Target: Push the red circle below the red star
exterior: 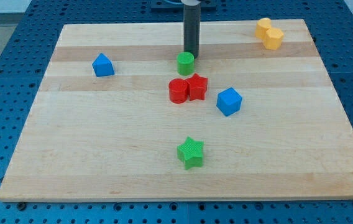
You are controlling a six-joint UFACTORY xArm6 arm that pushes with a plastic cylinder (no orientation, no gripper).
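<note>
Camera view: my tip [191,53], holding nothing, touches green cylinder [185,63] above red circle [178,90] beside red star [197,86].

The red circle [178,91] is pressed against the red star [197,86] on its right, with the green cylinder [186,63] just above and the rod's tip [191,53] low just behind that cylinder. The blue cube [229,101] stands near the star's lower right. Open surface [102,155] is left below the pair, down to the green star [191,152].

Pale, matt wooden board [102,137] with visible grain; plastic-looking red circle [178,91], red star [197,86], ridged green star [191,152]; dark, smooth rod.
</note>
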